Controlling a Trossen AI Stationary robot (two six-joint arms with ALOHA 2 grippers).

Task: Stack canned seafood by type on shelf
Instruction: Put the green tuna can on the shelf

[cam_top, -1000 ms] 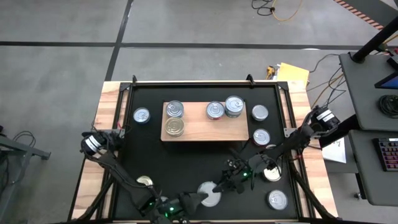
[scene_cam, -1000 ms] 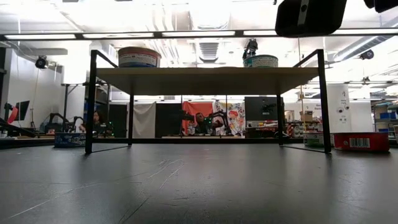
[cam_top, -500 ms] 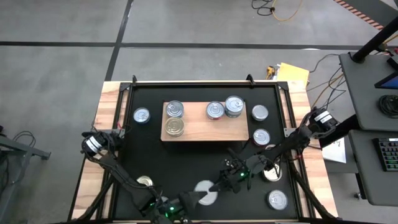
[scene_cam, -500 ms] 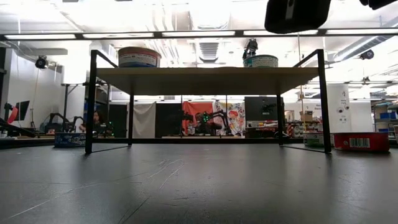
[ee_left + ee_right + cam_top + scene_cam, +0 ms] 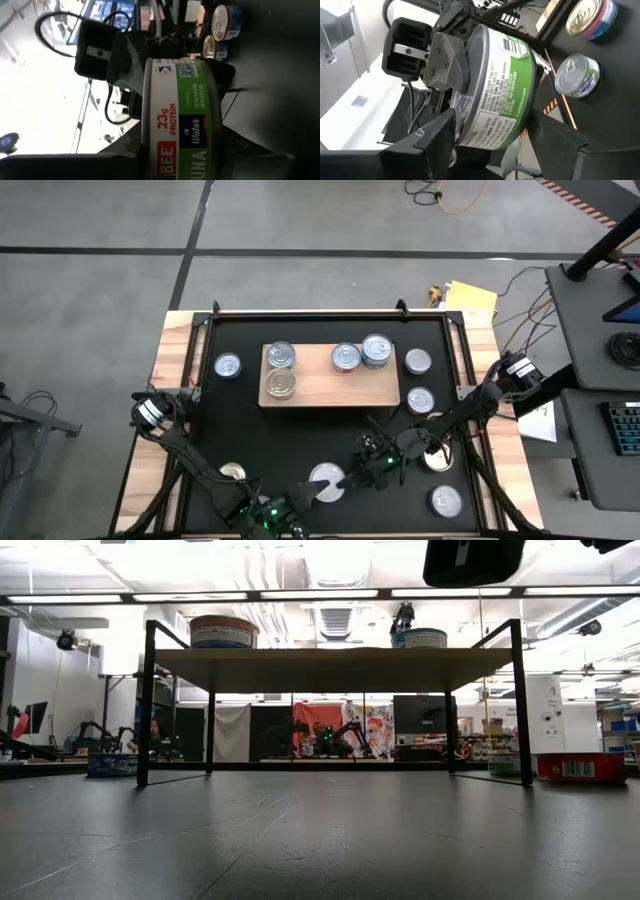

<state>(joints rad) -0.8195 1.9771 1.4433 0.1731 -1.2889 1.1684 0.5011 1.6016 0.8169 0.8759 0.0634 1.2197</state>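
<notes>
From above we see the black tabletop mat [image 5: 250, 430] filling the table, and at about twelve o'clock from its middle stands the light-wood shelf [image 5: 325, 388], which carries four tins: two at its nine o'clock end, one above the other in the picture, and two near its one o'clock corner. More canned seafood sits on the mat: one tin [image 5: 228, 366] at nine o'clock of the shelf, two [image 5: 417, 361] at three o'clock of it, and others along the mat's six o'clock edge. Near that edge, between the arms, a green-labelled tuna tin [image 5: 326, 482] is raised off the mat. The left gripper [image 5: 305, 494] reaches in from seven o'clock and is clamped on it, fingers [image 5: 445, 65] pressed against its flat ends. The right gripper [image 5: 362, 473] comes from three o'clock; its fingers [image 5: 555, 135] bracket the same tin, and we cannot tell whether they touch it.
</notes>
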